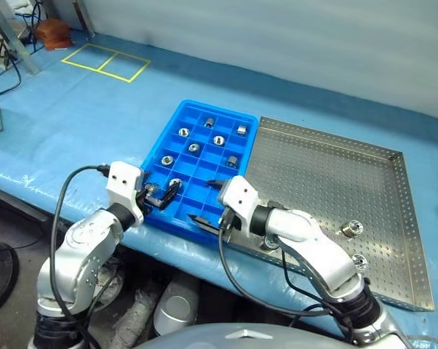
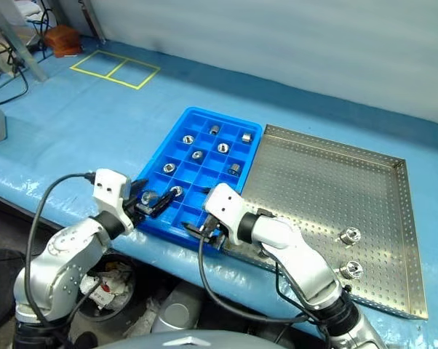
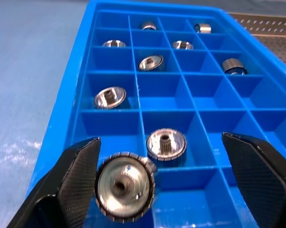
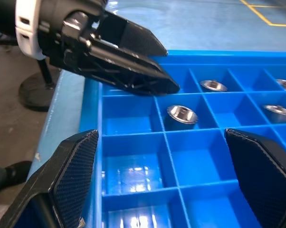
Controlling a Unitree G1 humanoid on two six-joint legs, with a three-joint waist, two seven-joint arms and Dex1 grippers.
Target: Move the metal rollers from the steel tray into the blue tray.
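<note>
The blue tray lies left of the steel tray, and several of its compartments hold metal rollers. Two rollers stand in the steel tray near its right front. My left gripper hangs open over the blue tray's near left corner. A roller sits right beside one of its fingers, with the other finger far off it. My right gripper is open and empty over the tray's near compartments, close to the left gripper.
Both trays rest on a blue-covered table whose front edge runs just below the blue tray. Yellow tape squares mark the cover at the far left. A brown object and cables lie beyond.
</note>
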